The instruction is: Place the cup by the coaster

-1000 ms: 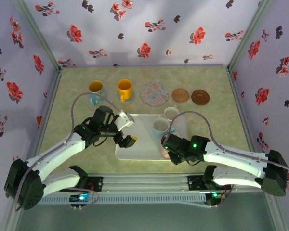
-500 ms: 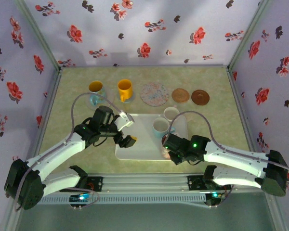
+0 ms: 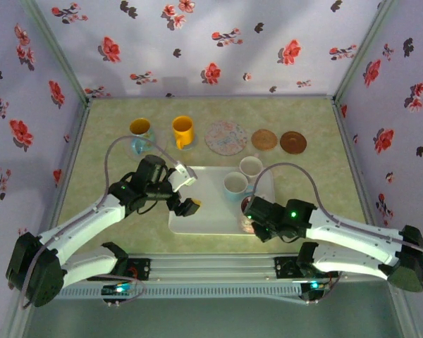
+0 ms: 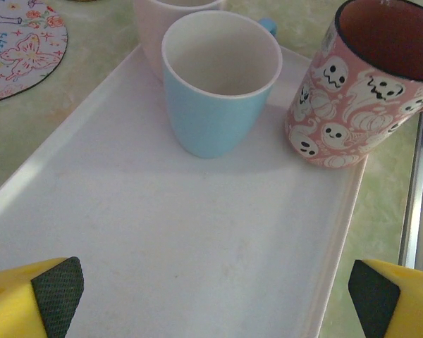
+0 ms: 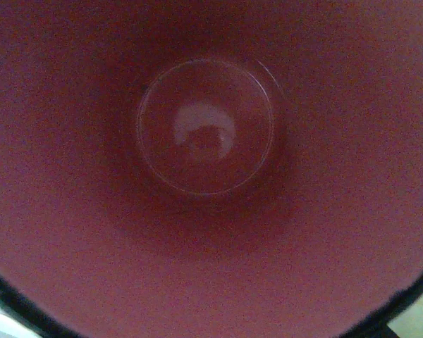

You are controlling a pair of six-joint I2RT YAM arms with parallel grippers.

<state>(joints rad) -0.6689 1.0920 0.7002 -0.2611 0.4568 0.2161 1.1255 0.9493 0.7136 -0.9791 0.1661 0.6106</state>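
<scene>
Walls (image 3: 218,42): pale lilac, red and dark flower print, three sides.
Surface (image 3: 317,169): mottled pale green.
Posts (image 3: 56,49): grey, at the back corners.
Light: soft, even.

The tray (image 4: 162,267) is smooth white plastic, matt and faintly scuffed. At the tray's far end, the blue cup (image 4: 218,105) and the ghost-print cup (image 4: 338,105) look like glazed ceramic (the latter's dark red inside shows a soft glint). Over the tray, the left gripper (image 4: 211,296) is yellow plastic with dark cross-hatched pads (image 4: 56,292). Beyond the tray, the patterned coaster (image 4: 17,39) looks matt.
</scene>
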